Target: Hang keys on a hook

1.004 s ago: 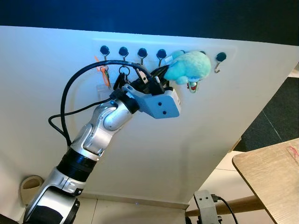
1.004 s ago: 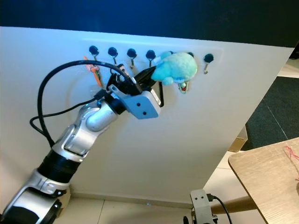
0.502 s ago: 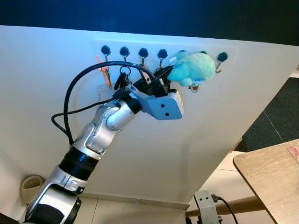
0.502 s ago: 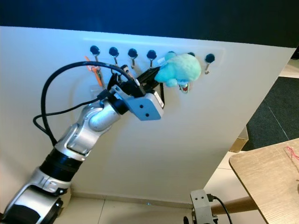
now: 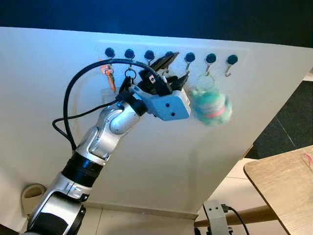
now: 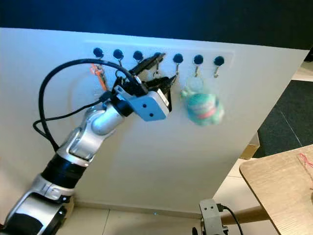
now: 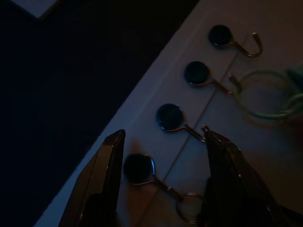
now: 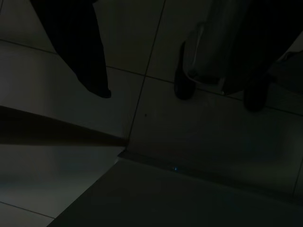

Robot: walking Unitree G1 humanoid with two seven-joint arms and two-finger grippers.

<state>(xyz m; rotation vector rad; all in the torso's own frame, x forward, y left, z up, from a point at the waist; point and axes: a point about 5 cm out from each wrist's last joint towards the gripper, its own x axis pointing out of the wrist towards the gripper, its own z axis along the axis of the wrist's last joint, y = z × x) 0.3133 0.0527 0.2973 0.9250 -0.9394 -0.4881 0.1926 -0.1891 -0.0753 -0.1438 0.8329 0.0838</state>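
Keys (image 5: 211,105) with teal plush hang from hook (image 5: 209,61); left tool (image 5: 171,73) released, beside.

A row of hooks (image 5: 169,55) ran across the top of the wall panel (image 5: 161,147). The plush keyring (image 5: 210,107) hung from the second hook from the right, just right of the left gripper (image 5: 172,71), whose spread fingers sat against the middle hooks. Other keys (image 5: 108,76) hung from the leftmost hook. A table (image 5: 283,188) stood low at the right.
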